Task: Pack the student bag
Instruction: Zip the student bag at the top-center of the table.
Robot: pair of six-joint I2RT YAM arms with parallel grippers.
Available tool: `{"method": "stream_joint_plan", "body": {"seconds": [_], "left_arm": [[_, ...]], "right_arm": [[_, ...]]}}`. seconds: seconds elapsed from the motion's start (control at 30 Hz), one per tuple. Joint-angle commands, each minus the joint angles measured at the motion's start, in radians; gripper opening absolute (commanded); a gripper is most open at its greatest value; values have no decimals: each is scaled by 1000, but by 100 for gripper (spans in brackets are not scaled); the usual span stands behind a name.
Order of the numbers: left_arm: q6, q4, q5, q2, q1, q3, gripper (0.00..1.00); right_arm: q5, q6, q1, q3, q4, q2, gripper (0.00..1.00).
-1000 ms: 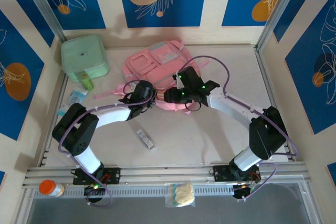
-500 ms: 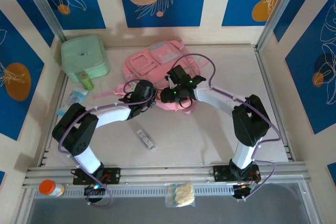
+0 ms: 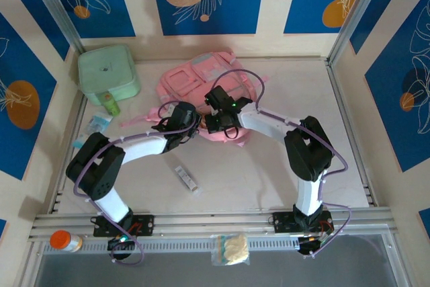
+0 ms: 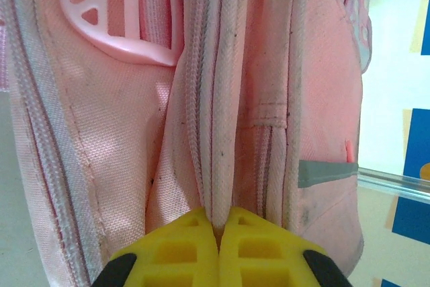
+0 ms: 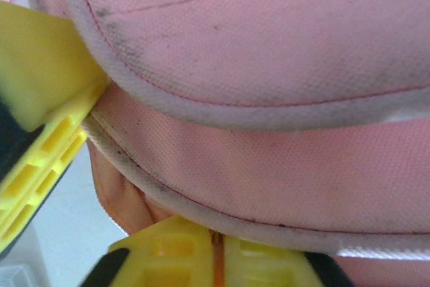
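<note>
Student bag [image 3: 201,75] work, judged as a two-point pinch on the near edge, probably to lift or spread the opening before loading. Starting at the left: hold the left gripper [image 4: 218,233] clamped as found, yellow fingers [image 4: 181,247] shut on the pale piping [image 4: 225,99] beside the zip, and draw along the seam rather than across it, so as not to strip the cord out of the pinch. Avoid twisting; soft fabric, likely to bunch and slide instead of following. Moving right: treat the right gripper [image 5: 215,253] the same way, closed hard on a fold of the pink rim, seemingly with only a thin bite of cloth, so pull slowly and watch for slipping. Spread both pinches apart evenly and raise a little, to open a gap without dragging the whole pack over the table [image 3: 269,166]. As for position: lying flat at the far middle of the table, pockets upward, near and to the right of the mint-green case [image 3: 107,72], with straps [image 3: 138,120] trailing toward the near left. Near edge meeting both tools at the centre, left gripper on the left of that edge, right gripper just beside it on the right, fingertips close together. From the left wrist, stretching away from the closed fingers, with a pink buckle [image 4: 127,11] up at the left; from the right wrist, bulging over the fingers from above, with the other arm's yellow finger pressed against the same rim at the left.
</note>
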Motion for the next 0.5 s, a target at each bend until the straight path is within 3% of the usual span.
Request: {"method": "stream_joint_plan", "body": {"seconds": [0.0,0.27,0.47], "left_arm": [[57,-6,-21,-85,16,46,0],[201,-160,27,-179,126,47,0],[323,-220,171,-159,254,108,0]], "right_arm": [[101,-25,10,-11,-35,-46,1],[147,-5,-32,-121,-114,-178,0],[161,14,-105,-154,-174,-221,0]]}}
